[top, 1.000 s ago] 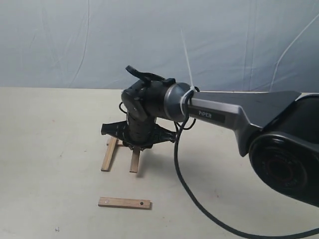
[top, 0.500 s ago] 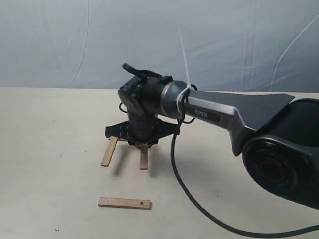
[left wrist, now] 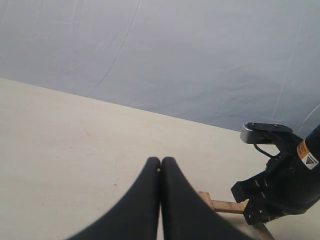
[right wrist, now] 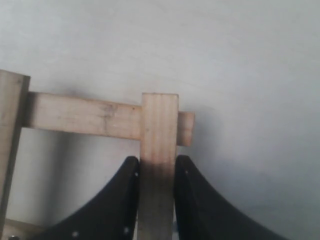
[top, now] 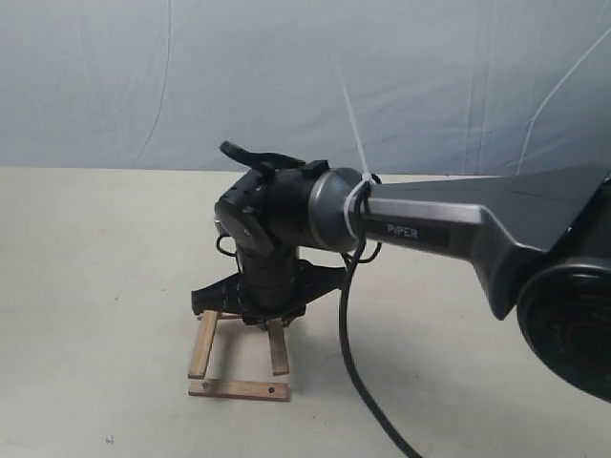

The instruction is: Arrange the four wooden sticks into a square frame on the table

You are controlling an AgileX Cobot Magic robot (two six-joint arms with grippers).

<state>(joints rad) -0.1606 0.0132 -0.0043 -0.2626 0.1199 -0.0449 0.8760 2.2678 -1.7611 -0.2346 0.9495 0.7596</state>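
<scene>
Of the four wooden sticks, only the near one lies on the table; my right gripper holds the other three, joined in a U, up off it. The near stick (top: pixel 239 389) lies crosswise, and the left stick (top: pixel 202 343) runs back from it. My right gripper (top: pixel 270 322) points down, shut on the right stick (top: pixel 278 349). The far stick is mostly hidden under it. In the right wrist view the gripper (right wrist: pixel 156 162) clamps this stick (right wrist: pixel 159 135), whose end lies over the far stick (right wrist: pixel 82 116); the left stick (right wrist: pixel 10 135) shows at the edge. My left gripper (left wrist: pixel 161 162) is shut and empty, well off from a stick (left wrist: pixel 227 205).
The right arm (top: pixel 458 229) reaches in from the right, and its black cable (top: pixel 353 363) trails down to the table beside the sticks. A wrinkled blue-grey backdrop sheet (top: pixel 286 76) hangs behind the table. The left wrist view shows the right gripper's body (left wrist: pixel 285 185).
My right gripper has come toward the near edge with the right stick in it. The left stick has also shifted nearer, and both are now close to the near stick, which has not moved.
</scene>
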